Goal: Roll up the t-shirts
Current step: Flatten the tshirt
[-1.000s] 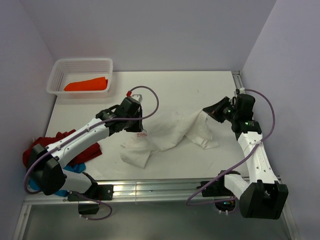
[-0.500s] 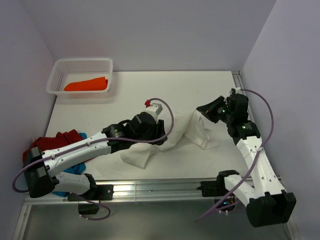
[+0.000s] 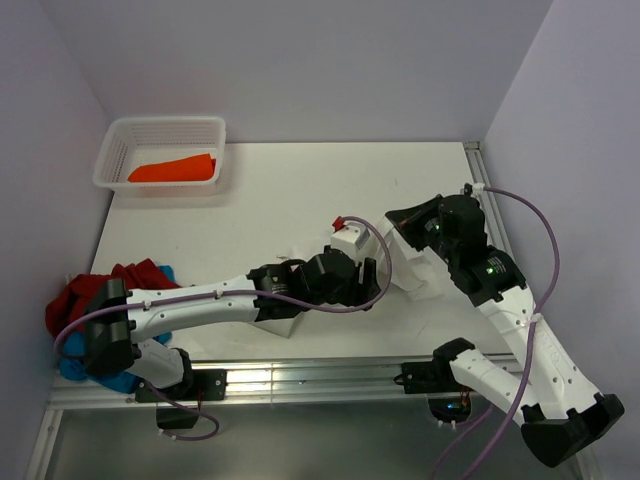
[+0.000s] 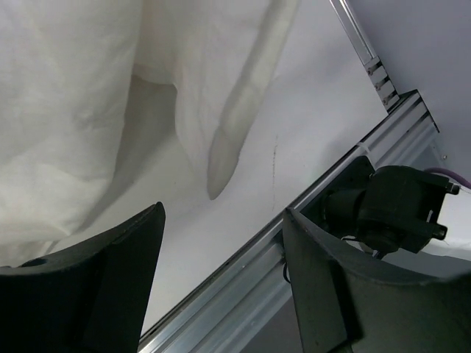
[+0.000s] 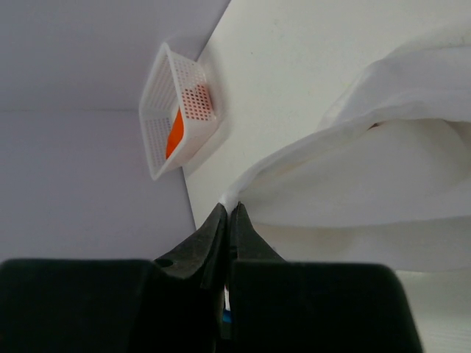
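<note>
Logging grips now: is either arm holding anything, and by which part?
The right jaws are shut on a bunched edge of the white t-shirt; the left jaws stand open, holding nothing.

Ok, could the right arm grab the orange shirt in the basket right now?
Probably not. The right gripper is shut on the white t-shirt, so it has no free grip, and the orange t-shirt lies in the basket at the far left corner, a long way across.
</note>
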`<state>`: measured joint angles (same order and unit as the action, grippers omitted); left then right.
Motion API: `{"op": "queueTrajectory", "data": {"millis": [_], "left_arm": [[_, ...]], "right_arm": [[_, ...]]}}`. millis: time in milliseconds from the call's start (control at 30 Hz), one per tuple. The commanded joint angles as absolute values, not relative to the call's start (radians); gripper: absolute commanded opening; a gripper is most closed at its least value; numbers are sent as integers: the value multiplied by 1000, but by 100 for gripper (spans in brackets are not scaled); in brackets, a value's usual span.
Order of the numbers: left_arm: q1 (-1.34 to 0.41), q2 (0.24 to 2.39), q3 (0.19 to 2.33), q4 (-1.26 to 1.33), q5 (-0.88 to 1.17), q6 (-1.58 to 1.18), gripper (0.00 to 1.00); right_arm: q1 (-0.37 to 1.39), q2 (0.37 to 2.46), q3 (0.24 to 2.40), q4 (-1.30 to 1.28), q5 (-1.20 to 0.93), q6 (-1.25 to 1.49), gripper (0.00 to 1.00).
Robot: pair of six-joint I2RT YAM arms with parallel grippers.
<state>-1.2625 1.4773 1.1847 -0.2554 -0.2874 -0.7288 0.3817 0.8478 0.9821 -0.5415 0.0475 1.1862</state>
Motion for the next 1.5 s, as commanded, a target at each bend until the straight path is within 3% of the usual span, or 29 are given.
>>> {"op": "queueTrajectory", "data": {"millis": [0,467,733,867,967,1000,1033,1133,1167,1200,1300,1467], "left_arm": [[-1278,1482,1247,-195,-348,-744,71],[-1278,1569,1312,-256,-463,-724,71],[-1279,1611,1315,-258,-468,-727,63],[-1276,1641,1353,-284,-508,-716,45],[-1260,1677,1391,-316,-497,-707,17],[-1250,1684,1402,-330,-492,-704,0],[-1241,1686,1411,-363,-495,-703,1],[-1226,1651,1422,-429,-561,-687,0],[-1221,1610,1420,-490,-578,-684,0],[-1215,1586,1422,-526,-600,-680,0],[-1164,1487,1440,-707,-641,-683,0],[-1054,1309,1514,-894,-664,-629,0]], "right_arm": [[410,827,1023,-525,146,1239,0],[423,828,1014,-505,121,1281,0],[426,835,1017,-499,111,1290,0],[425,833,1006,-494,103,1301,0],[426,830,999,-488,98,1305,0],[425,828,997,-486,98,1302,0],[425,828,997,-486,103,1296,0],[423,830,1012,-503,143,1227,35],[425,833,1019,-512,159,1204,50],[425,838,1026,-523,184,1151,73],[416,848,1022,-532,204,1036,87],[413,848,899,-385,5,726,90]]}}
